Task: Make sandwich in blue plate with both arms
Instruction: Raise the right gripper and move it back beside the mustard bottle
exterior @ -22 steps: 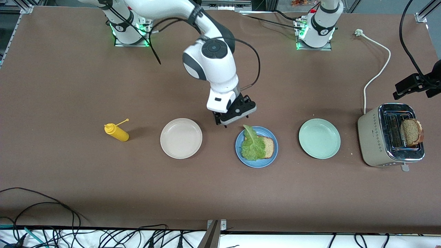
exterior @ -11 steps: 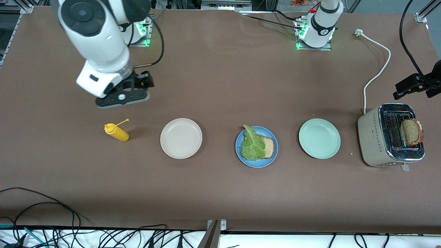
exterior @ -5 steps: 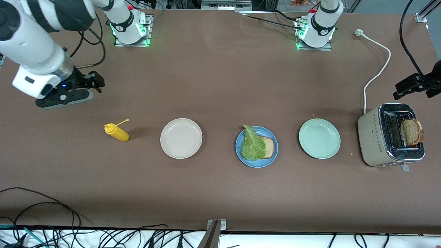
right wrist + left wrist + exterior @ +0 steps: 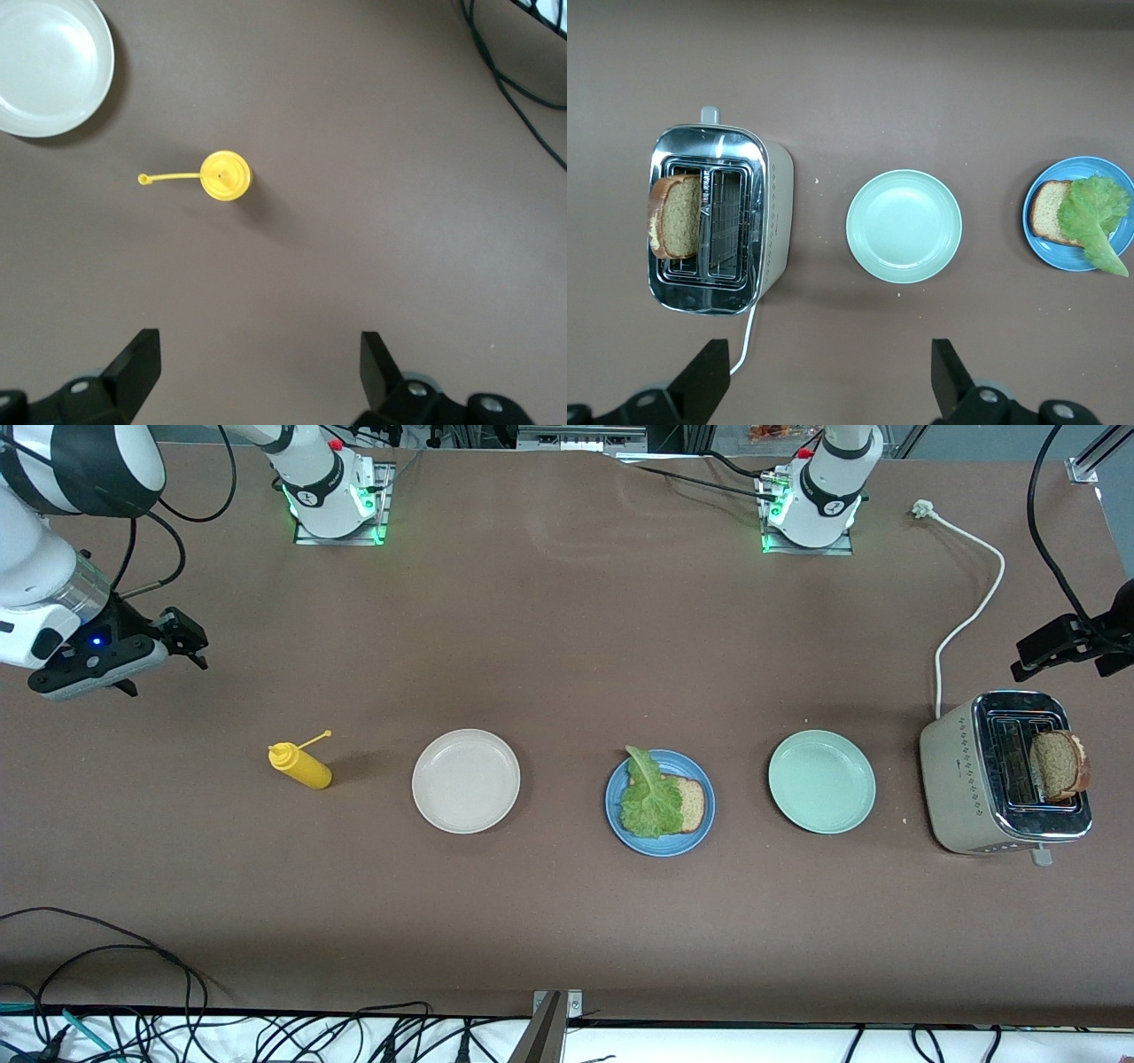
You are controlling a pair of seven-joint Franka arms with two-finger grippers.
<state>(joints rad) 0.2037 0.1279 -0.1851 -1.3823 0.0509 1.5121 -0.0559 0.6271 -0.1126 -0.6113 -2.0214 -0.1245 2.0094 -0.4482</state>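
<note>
Right gripper (image 4: 133, 669) withdrew, fingers apart | left gripper (image 4: 824, 390) cropped, apart

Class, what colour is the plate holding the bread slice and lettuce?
Sky blue: the blue plate shows best in the front view.
</note>
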